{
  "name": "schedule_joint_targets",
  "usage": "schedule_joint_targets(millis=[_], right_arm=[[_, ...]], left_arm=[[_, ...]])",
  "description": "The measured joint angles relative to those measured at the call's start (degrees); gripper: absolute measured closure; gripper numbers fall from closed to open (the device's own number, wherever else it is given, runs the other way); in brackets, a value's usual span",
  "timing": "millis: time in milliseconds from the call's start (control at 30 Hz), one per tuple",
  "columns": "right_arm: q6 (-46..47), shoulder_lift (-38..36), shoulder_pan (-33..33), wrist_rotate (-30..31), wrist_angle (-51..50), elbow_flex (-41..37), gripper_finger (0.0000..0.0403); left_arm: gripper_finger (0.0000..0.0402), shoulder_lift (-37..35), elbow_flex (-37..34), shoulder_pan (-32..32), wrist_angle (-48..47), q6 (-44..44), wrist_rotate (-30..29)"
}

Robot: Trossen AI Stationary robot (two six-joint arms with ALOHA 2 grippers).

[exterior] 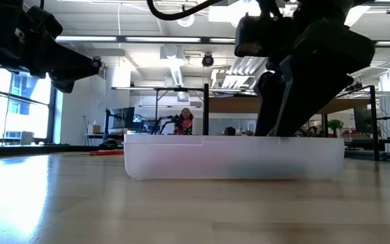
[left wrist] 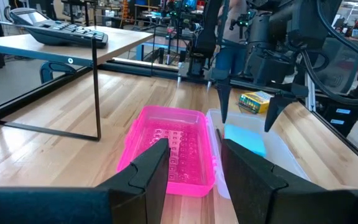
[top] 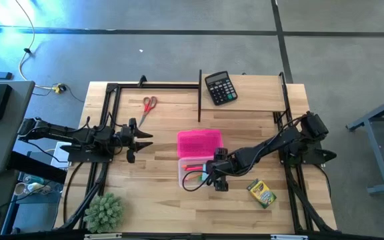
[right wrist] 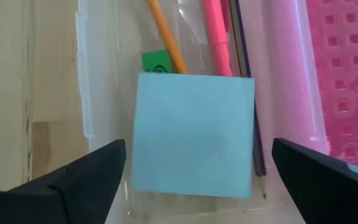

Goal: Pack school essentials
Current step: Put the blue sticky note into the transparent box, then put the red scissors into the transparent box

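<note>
Hovering right claw (top: 213,179) spread over light-blue square (right wrist: 193,133) — left claw (top: 139,139) spread, idle.

One scissors (top: 149,105), one calculator (top: 220,87), one crayon box (top: 261,193), one plant ball (top: 104,211).

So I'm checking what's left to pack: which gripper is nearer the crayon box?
The right. The right gripper hovers open over the clear case, just beside the crayon box. The left gripper waits open at the table's left side, beyond the pink lid.
</note>
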Motion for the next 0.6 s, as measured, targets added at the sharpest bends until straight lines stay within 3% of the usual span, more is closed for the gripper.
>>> schedule_joint_targets(millis=[233, 500, 600], right_arm=[[-2.2, -3.7, -0.3, 2.9, -0.3, 0.0, 0.0005], [-6.0, -12.8, 0.3, 16.1, -0.7, 0.0, 0.0004], [-8.7, -16.2, 0.4, 18.1, -1.1, 0.0, 0.0004]], left_arm=[[0.0266, 0.0, 0.0, 0.0, 0.0, 0.0, 0.0], [0.0266, 0.0, 0.0, 0.0, 0.0, 0.0, 0.0], [0.0266, 0.0, 0.0, 0.0, 0.0, 0.0, 0.0]])
